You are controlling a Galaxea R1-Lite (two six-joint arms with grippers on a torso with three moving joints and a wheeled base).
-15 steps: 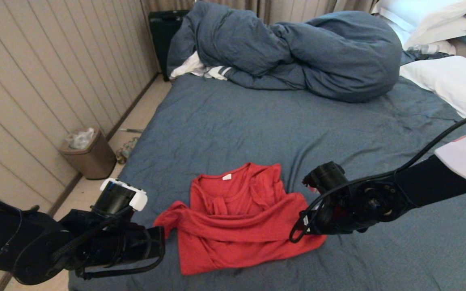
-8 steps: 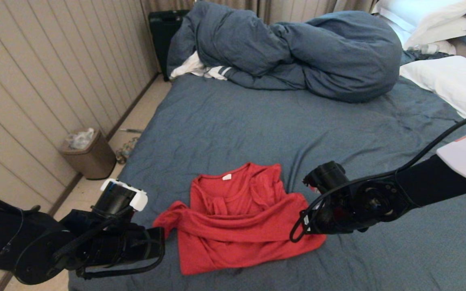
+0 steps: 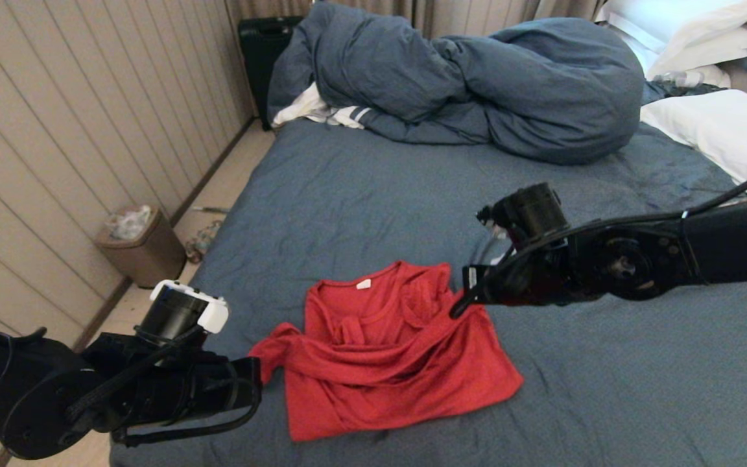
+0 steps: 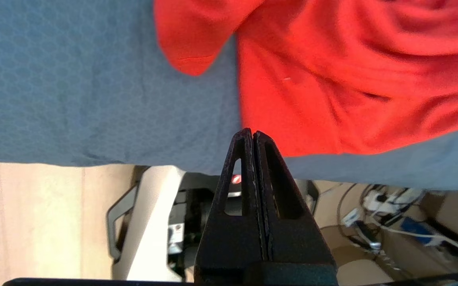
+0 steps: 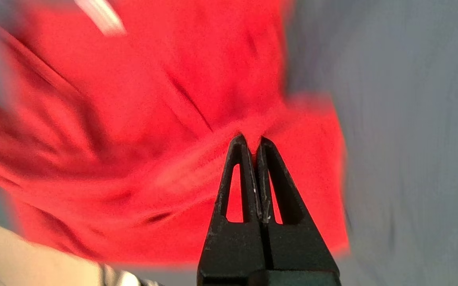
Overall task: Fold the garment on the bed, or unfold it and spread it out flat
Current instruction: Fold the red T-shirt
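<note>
Between our right gripper's (image 5: 251,140) closed jaws a pinch of the garment (image 3: 380,350) now rises from the bed (image 3: 360,194), so spreading starts, while our left gripper (image 4: 251,133) hangs closed and empty just beside its hem.

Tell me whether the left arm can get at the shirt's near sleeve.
Probably yes: the left gripper, shut and empty, sits beside the red T-shirt at its sleeve, with only bare sheet between.

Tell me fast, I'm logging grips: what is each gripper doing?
Left gripper: closed, empty, beside the T-shirt.
Right gripper: closed, pinching the T-shirt's right edge.
</note>
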